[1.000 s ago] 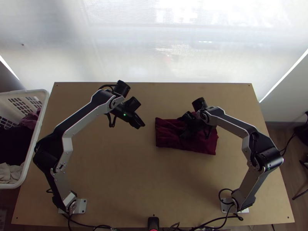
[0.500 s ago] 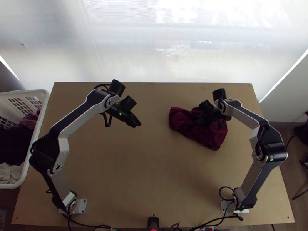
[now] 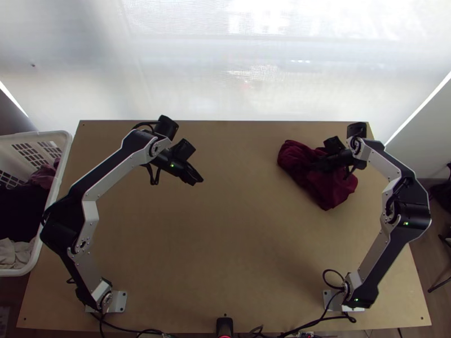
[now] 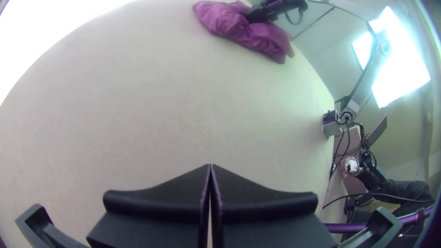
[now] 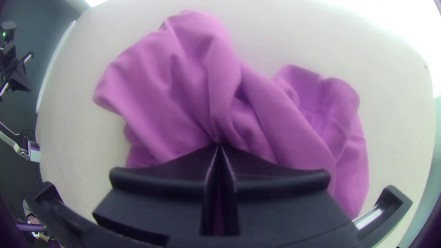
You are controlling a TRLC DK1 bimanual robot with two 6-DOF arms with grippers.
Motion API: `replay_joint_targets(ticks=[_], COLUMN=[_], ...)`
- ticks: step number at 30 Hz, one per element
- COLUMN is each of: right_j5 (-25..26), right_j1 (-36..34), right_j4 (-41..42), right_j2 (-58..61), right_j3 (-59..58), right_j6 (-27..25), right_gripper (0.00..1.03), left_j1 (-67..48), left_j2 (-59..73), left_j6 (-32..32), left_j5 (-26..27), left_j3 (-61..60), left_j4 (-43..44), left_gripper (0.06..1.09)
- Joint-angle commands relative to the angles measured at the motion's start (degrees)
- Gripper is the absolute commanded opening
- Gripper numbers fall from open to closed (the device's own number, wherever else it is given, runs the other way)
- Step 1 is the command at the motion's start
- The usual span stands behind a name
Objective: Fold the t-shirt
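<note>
The t-shirt (image 3: 332, 194) lies bunched on the far right part of the worktop (image 3: 225, 242), its folds twisted together, with a loose lobe to either side of the pinched middle. Its outline stays inside the wood: the far edge is near it, the right edge is near too, and a broad stretch of worktop runs from it towards the near edge. The right gripper (image 3: 319, 165) is over the cloth, its jaws clamped on a gathered bit of the t-shirt's middle. That gripper and its arm cover part of the cloth from above, so I can't tell which part of the garment is pinched, nor whether any of it is lifted. Well apart from it, with a wide span of wood between, the left gripper (image 3: 197, 179) hangs over the left half of the worktop, towards the far edge, its jaws together. Beside the worktop's left edge stands a white basket (image 3: 54, 197), cut off by the top view's border; in it are dark cloth (image 3: 20, 211), pale cloth (image 3: 17, 253) and purplish cloth (image 3: 43, 178), heaped so that I can't count the pieces. Counted up, there is one t-shirt, two arms with a gripper each, one basket, and one black device (image 3: 224, 325) at the near edge, partly cut off.
</note>
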Motion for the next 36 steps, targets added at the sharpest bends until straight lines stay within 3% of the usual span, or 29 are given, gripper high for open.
replay_joint_targets(ticks=[1,18,27,36], right_j5=[0.96,1.84,1.67,1.23], right_j1=[-6.93,-18.97,-18.18,-13.08], right_j4=[-1.83,-9.48,-15.28,-16.60], right_j2=[4.90,12.81,10.88,-0.46], right_j3=[7.64,24.17,24.17,18.54], right_j6=[-1.54,-3.82,-4.26,-2.77], right_gripper=[0.03,0.03,0.03,0.03], left_j1=[0.84,4.18,4.27,4.36], left_j2=[-0.67,-2.43,-3.13,-3.92], left_j6=[0.45,2.03,1.77,0.62], left_j5=[0.00,0.00,0.00,-0.44], left_j3=[-0.90,-3.89,-4.33,-4.68], left_j4=[-0.25,-1.13,-1.13,-1.04], left_gripper=[0.09,0.09,0.09,0.09])
